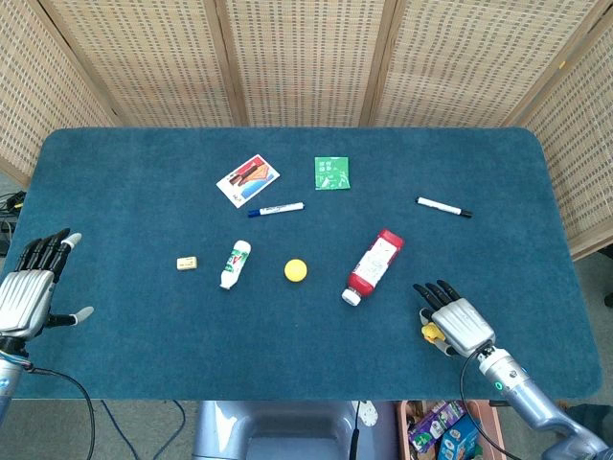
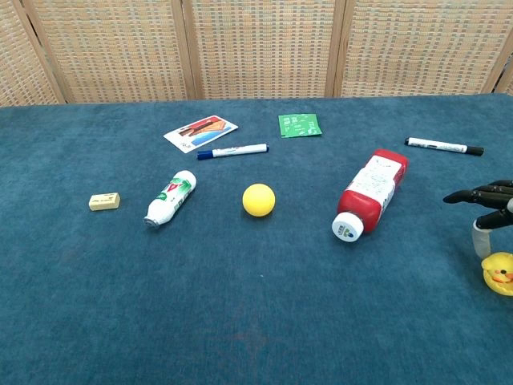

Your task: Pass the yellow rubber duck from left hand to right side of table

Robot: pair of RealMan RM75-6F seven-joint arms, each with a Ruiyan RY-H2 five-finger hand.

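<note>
The yellow rubber duck [image 2: 500,273] is held low over the blue table [image 1: 134,163] at the near right, right by the front edge. The right hand [image 1: 453,321] is lowering it, dark fingers [image 2: 481,195] stretched out flat and apart, and a pale thumb [image 2: 479,237] is seen just above the duck. The duck is held between that thumb and a finger. From the head view only a sliver of yellow is seen poking out at the hand's left side.

The left hand [image 1: 31,292] is seen way over at the near left edge of the table, fingers spread, nothing held in it.

The other stuff is scattered across the middle: a red-and-white bottle [image 1: 374,265] lying on its side, a yellow ball [image 1: 295,270], a small white-and-green bottle [image 1: 235,264] also laid down, a little beige eraser [image 1: 187,263], a blue-capped marker [image 1: 276,208], a picture card [image 1: 248,179], a green packet [image 1: 331,172], and a black marker [image 1: 443,207] further right.
</note>
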